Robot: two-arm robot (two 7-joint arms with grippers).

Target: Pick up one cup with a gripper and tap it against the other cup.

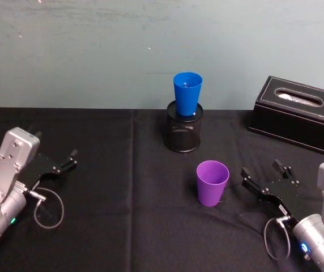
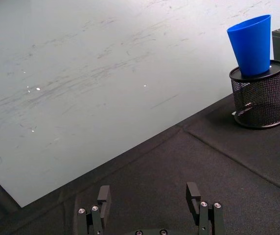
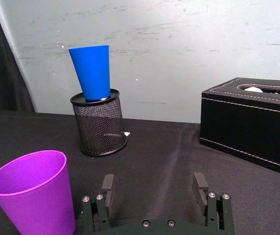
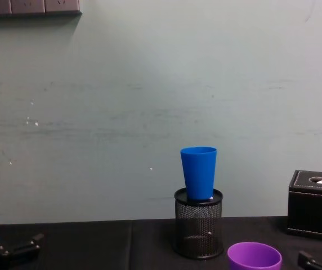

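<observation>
The purple cup (image 1: 212,182) stands upright on the black tablecloth, also seen near at hand as the purple cup (image 3: 33,192) and the purple cup (image 4: 254,257). The blue cup (image 1: 187,94) sits upright in the top of a black wire-mesh pen holder (image 1: 184,127); blue cup (image 3: 91,72), blue cup (image 2: 252,44), blue cup (image 4: 199,172). My right gripper (image 1: 267,177) rests open just right of the purple cup, its fingers (image 3: 107,186) empty. My left gripper (image 1: 69,158) lies open far to the left, with empty fingers (image 2: 104,197).
A black leather tissue box (image 1: 301,114) stands at the back right. The pen holder (image 3: 100,122) is behind the purple cup. A grey-green wall (image 4: 150,101) rises behind the table's far edge. A seam in the cloth (image 1: 133,187) runs front to back.
</observation>
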